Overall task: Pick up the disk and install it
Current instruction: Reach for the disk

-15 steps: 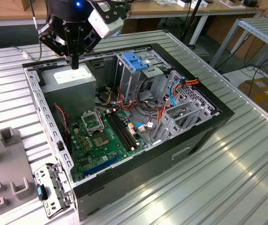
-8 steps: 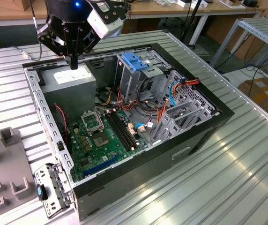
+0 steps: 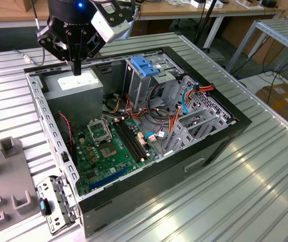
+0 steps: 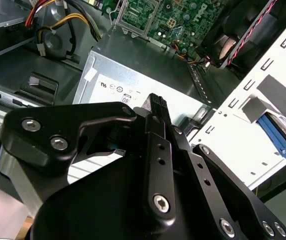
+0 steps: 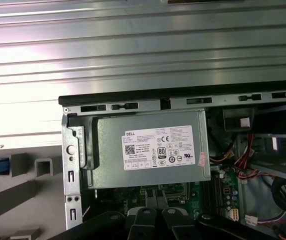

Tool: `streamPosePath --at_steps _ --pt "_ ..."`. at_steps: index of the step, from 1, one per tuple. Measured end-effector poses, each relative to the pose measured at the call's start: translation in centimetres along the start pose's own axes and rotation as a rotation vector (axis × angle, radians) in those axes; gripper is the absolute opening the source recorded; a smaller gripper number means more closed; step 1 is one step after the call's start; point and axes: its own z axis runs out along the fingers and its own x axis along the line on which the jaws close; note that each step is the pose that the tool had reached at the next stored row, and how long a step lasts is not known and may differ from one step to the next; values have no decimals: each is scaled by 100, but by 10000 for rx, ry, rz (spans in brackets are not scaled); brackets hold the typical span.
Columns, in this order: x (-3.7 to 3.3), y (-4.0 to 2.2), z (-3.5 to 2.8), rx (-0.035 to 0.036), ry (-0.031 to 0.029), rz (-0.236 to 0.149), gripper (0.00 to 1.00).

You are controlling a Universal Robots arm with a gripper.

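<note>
Two fingers (image 4: 157,125), pressed together and holding nothing, hang above the grey power supply (image 4: 143,65), while beyond the case wall (image 4: 243,135) the disk (image 4: 280,142) lies outside it, so I judge both picking and installing are left.

A workshop: ribbed aluminium bench (image 3: 255,191), open computer case (image 3: 149,194), wooden worktables (image 3: 184,12) behind.
</note>
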Motion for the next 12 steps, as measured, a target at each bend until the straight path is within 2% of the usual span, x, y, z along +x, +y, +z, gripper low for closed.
streamPosePath --at_steps 12 --pt "13 -1 2 3 40 2 11"
